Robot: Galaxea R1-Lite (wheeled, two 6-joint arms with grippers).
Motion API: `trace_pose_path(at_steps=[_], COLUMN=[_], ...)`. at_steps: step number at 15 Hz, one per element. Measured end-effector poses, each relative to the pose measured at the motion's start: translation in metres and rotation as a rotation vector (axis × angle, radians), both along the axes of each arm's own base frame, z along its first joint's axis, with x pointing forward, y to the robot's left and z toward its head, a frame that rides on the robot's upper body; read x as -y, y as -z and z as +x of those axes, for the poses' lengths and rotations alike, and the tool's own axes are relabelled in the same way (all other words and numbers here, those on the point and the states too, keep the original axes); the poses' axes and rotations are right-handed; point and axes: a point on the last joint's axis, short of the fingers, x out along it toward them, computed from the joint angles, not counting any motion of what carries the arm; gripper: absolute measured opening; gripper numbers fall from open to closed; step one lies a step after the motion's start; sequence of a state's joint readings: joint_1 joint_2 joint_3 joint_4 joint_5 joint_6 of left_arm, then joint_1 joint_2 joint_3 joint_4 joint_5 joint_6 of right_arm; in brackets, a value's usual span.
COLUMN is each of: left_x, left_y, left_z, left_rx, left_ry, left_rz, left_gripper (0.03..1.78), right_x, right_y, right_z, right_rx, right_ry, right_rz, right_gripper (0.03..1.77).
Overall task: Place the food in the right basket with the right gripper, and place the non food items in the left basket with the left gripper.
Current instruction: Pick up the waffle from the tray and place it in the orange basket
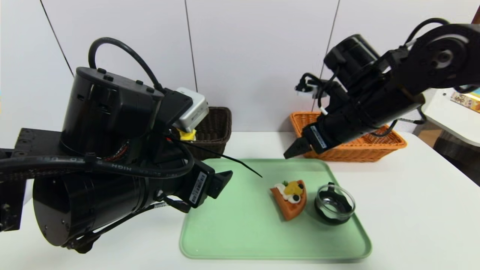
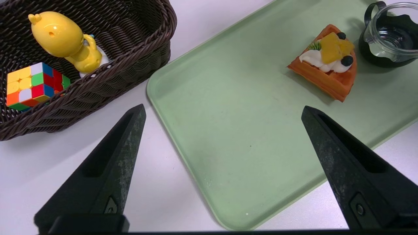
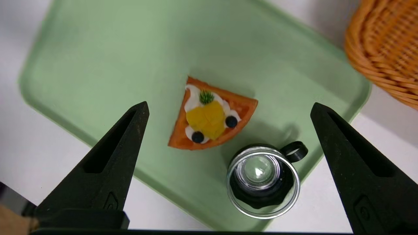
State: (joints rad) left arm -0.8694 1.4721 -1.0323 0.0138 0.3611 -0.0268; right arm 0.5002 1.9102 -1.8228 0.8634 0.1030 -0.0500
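The food, a waffle wedge (image 1: pixel 289 198) (image 3: pixel 212 119) with cream and fruit, lies on the green tray (image 1: pixel 225 240) beside the clear glass cup (image 1: pixel 335 204) (image 3: pixel 263 181). My right gripper (image 3: pixel 229 105) hangs open above both, holding nothing. The light orange right basket (image 1: pixel 356 148) stands behind the tray, under the right arm. My left gripper (image 2: pixel 223 108) is open and empty over the tray's near left corner. The dark left basket (image 2: pixel 130 65) holds the yellow duck toy (image 2: pixel 65 42) and the puzzle cube (image 2: pixel 36 85).
Both baskets stand against the white back wall. A second white surface with a printed box (image 1: pixel 465 99) sits at the far right. My left arm hides most of the dark basket (image 1: pixel 213 127) in the head view.
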Motion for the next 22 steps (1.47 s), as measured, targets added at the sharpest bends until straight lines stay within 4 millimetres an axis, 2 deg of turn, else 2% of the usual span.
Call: trace_pose_path(at_steps=[4,7,12,22], left_x=[-0.002,-0.003,-0.007,-0.010], left_y=[-0.001,-0.001,-0.002,-0.003], left_z=[0.001,0.003,0.005,0.005], left_rx=[0.002,0.003,0.005,0.005], left_ry=[-0.007,-0.019,-0.034,-0.043], left_rz=[-0.003,-0.009,-0.013,-0.018], left_gripper=[1.69,1.69,1.69,1.69], right_x=[-0.017,-0.030,-0.046,-0.050], right_y=[0.039,0.055,0.068,0.078], right_z=[0.017,0.022,0.021,0.017], right_rx=[-0.105,-0.130,-0.136,-0.168], right_ry=[-0.136,-0.170,-0.211,-0.207], right_rz=[-0.179,-0.217,-0.274,-0.300], right_gripper=[1.71,1.71,1.71,1.71])
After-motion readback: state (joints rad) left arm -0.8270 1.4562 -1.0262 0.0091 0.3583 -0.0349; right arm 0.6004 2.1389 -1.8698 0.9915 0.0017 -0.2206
